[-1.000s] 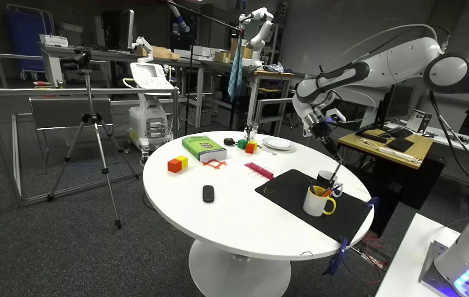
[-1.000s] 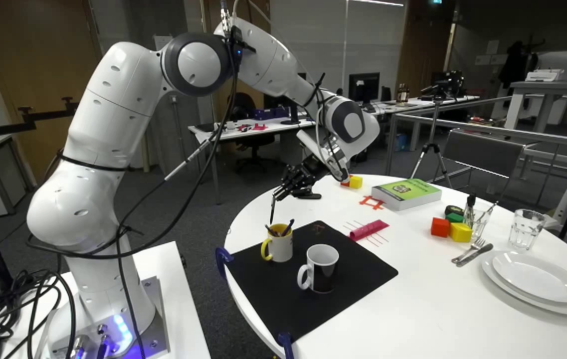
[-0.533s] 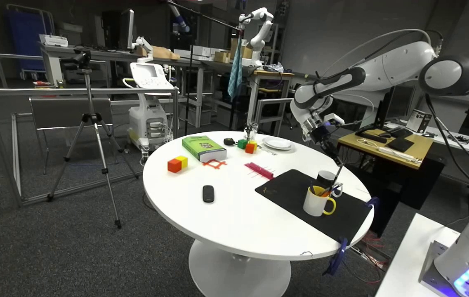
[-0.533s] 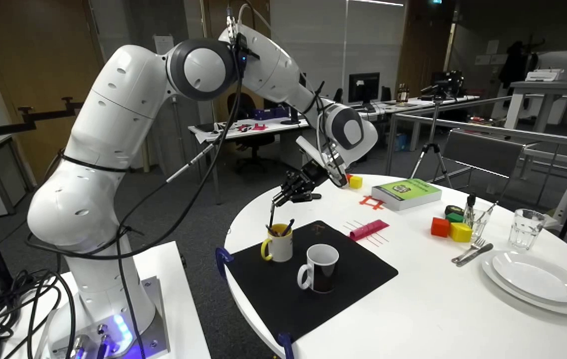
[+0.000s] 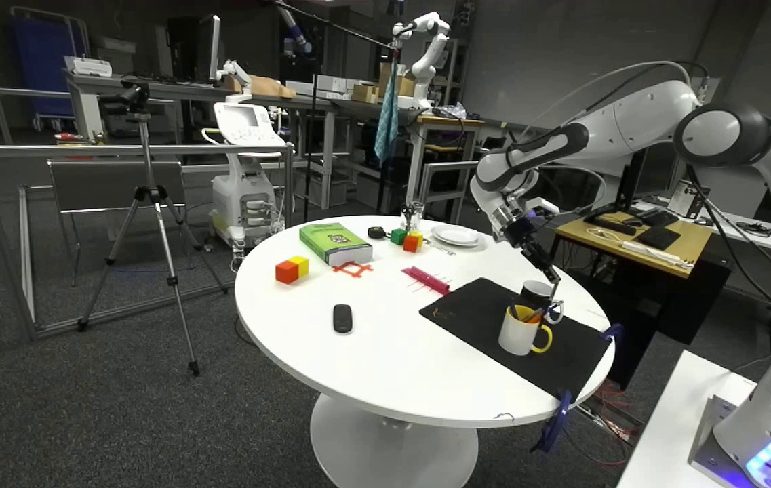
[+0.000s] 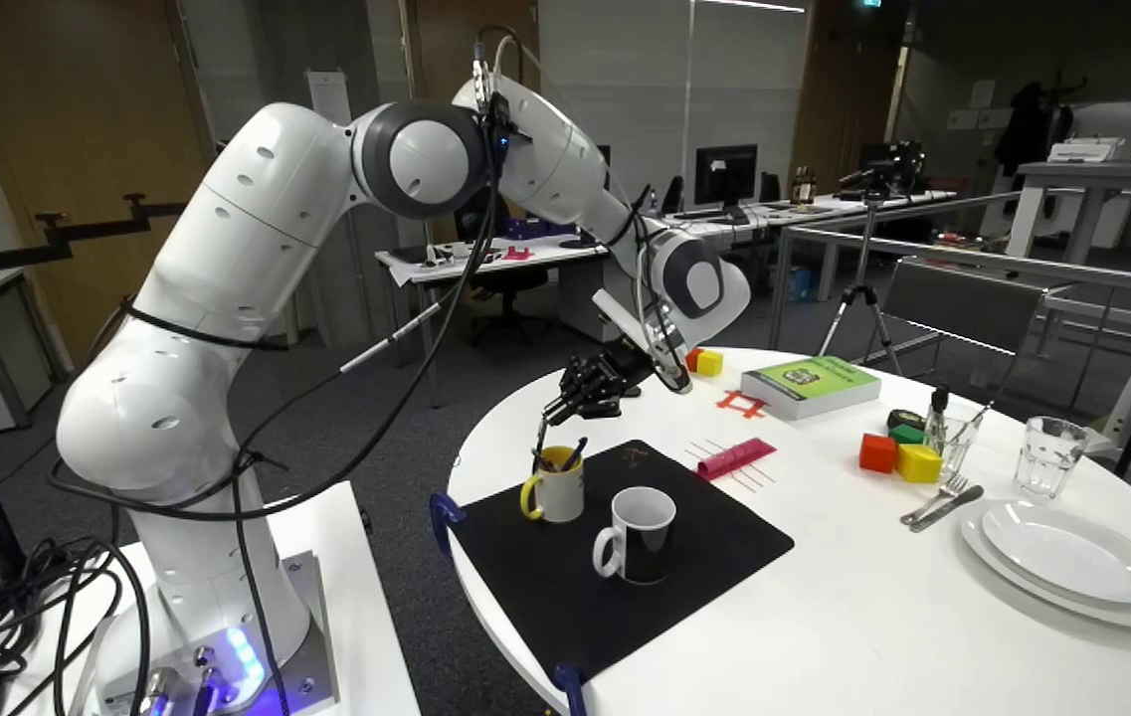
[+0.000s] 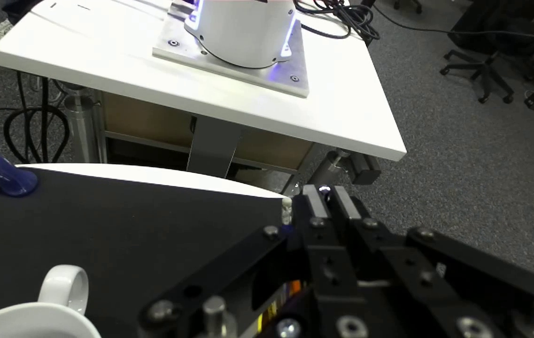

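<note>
My gripper points down and is shut on a dark, thin pen; it also shows in an exterior view. In the wrist view the fingertips stand a little apart, with the pen's shiny end between them. The pen's lower end is at the mouth of a white mug with a yellow inside and handle, which holds several pens. Whether it touches the mug cannot be told. A black and white mug stands beside it; its rim shows in the wrist view.
Both mugs stand on a black mat, held by blue clamps at the round white table's edge. Farther off are a pink roll, a green book, coloured blocks, glasses and plates.
The arm has lowered and my gripper has come down with the pen. The pen's lower end has sunk to the yellow-handled mug's mouth. The mugs and other things have not moved.
</note>
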`<state>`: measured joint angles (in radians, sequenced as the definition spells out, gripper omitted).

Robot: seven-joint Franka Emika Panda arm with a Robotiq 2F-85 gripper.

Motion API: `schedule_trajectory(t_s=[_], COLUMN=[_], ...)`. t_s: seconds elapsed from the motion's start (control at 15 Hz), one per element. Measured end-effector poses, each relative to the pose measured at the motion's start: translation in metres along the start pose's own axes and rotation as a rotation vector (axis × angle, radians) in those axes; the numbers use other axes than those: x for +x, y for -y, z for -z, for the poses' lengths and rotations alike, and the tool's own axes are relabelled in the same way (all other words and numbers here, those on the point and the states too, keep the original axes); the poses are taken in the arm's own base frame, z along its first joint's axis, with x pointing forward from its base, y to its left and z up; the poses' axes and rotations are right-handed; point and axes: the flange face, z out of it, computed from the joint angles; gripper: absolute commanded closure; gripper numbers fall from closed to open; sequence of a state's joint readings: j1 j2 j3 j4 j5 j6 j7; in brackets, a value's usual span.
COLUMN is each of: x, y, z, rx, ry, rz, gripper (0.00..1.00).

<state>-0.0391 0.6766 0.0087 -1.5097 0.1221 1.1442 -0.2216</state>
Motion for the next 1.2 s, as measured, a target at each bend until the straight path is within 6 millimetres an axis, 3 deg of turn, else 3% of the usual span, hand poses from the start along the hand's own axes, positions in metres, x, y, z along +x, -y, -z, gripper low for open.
schedule_trajectory(t_s=[0.47,1.2], x=[0.008,-0.028], y=[0.011,0.021], z=[0.004,0.045], rx=[-0.017,-0.043], ry=[-0.005,-0.111], rz=[0.002,0.006], gripper=[0.98,0.98])
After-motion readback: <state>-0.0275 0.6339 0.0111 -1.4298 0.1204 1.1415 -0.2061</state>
